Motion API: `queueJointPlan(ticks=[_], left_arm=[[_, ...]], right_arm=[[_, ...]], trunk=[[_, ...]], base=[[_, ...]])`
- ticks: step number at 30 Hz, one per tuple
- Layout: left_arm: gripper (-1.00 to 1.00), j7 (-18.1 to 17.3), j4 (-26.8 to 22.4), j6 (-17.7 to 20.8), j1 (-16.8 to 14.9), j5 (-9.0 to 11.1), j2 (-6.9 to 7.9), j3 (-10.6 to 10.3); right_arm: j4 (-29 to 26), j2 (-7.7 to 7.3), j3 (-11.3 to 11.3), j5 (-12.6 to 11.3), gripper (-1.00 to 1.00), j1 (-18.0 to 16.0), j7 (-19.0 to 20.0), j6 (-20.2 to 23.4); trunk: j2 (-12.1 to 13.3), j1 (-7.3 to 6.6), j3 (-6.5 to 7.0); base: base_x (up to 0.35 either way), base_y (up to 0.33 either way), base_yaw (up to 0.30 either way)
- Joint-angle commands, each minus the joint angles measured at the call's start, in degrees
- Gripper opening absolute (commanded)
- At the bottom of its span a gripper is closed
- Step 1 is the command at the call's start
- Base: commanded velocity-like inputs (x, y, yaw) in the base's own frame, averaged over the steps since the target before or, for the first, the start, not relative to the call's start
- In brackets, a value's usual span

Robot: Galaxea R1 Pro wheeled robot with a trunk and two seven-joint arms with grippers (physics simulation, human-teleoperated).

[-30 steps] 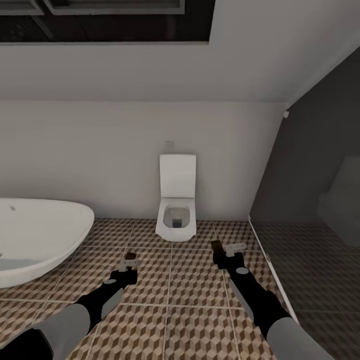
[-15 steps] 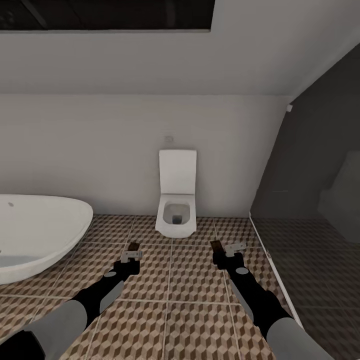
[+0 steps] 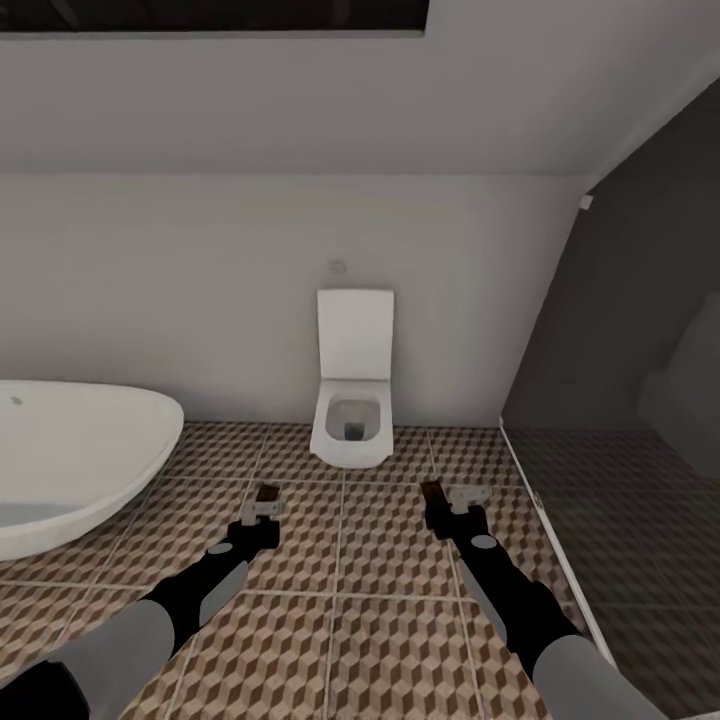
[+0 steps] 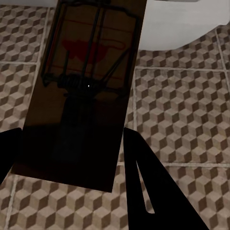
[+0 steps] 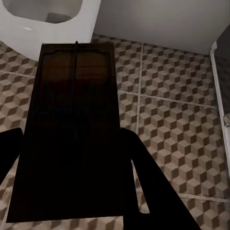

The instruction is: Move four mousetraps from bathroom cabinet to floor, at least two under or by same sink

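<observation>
Each arm holds one mousetrap, and both arms reach forward over the bathroom floor (image 3: 340, 650) in the lower half of the head view; the left gripper (image 3: 262, 515) pinches the near end of the left mousetrap (image 4: 81, 91), a flat brown board with dark wire and a red spot, and its long side runs straight out from the gripper; the right gripper (image 3: 440, 505) pinches the right mousetrap (image 5: 72, 129) the same way, with the board sticking out between two dark fingers (image 5: 143, 191); both boards hang above the tiles and do not touch them; the drop is straight down, so I think the next move is to lower an arm and let go, but only near a sink; the white tub (image 3: 70, 460) sits at the left edge of the frame, just beside the left arm, so the left arm is the nearer one to it; the toilet (image 3: 352, 415) stands at the middle against the wall, its bowl open, and I cannot tell what is inside; the dark glass wall (image 3: 620, 420) is on the right.
</observation>
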Motion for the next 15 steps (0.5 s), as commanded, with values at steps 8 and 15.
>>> queueJointPlan(ticks=[8, 15], left_arm=[[-1.0, 0.58, -0.14, -0.01, -0.05, 0.23, -0.01, -0.5], [-1.0, 0.58, -0.15, -0.01, -0.05, 0.23, -0.02, -0.5]], right_arm=[[-0.09, 0.08, 0.41, -0.79, -1.0, -0.08, -0.72, 0.24], [-0.09, 0.12, 0.41, -0.79, -1.0, -0.07, -0.72, 0.24]], trunk=[[-3.28, 1.77, -2.24], [-6.09, 3.31, -4.13]], base=[[0.0, 0.0, 0.0], [0.0, 0.0, 0.0]])
